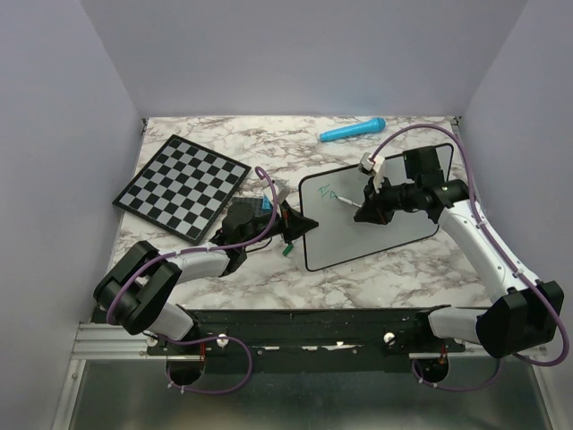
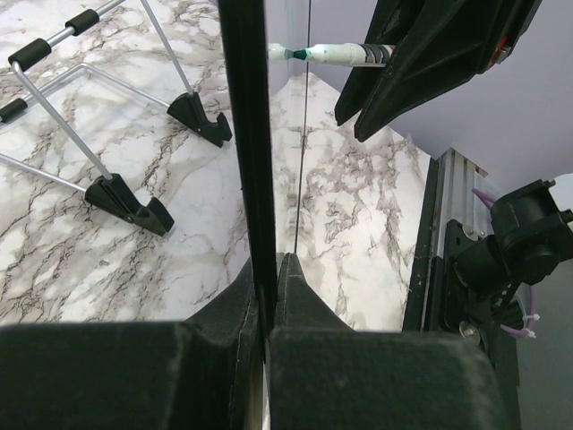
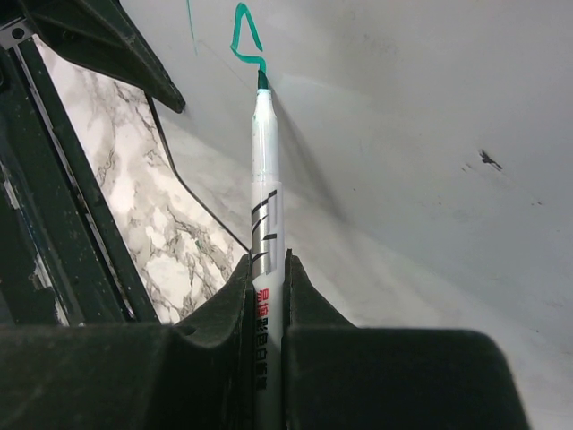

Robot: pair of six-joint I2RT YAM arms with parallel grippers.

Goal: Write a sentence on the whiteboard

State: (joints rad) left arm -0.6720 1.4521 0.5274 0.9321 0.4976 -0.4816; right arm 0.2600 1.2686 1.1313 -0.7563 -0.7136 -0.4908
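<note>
The whiteboard [image 1: 385, 235] stands tilted at the table's centre right. A few teal strokes of the sentence [image 1: 329, 193] sit at its upper left. My left gripper [image 1: 301, 224] is shut on the board's black left edge, which shows clamped between my left gripper [image 2: 267, 269] and running up as the frame [image 2: 246, 134] in the left wrist view. My right gripper [image 1: 365, 213] is shut on a white marker [image 3: 266, 179]. Its green tip touches the board [image 3: 430, 134] just below a teal loop [image 3: 246, 36]. My right gripper [image 3: 266, 273] grips the marker's barrel.
A black-and-white chessboard [image 1: 182, 186] lies at the left. A blue pen-like object [image 1: 352, 131] lies at the back. A small green cap [image 1: 286, 252] lies by the board's lower left corner. The board's wire stand with black feet [image 2: 125, 202] rests behind it.
</note>
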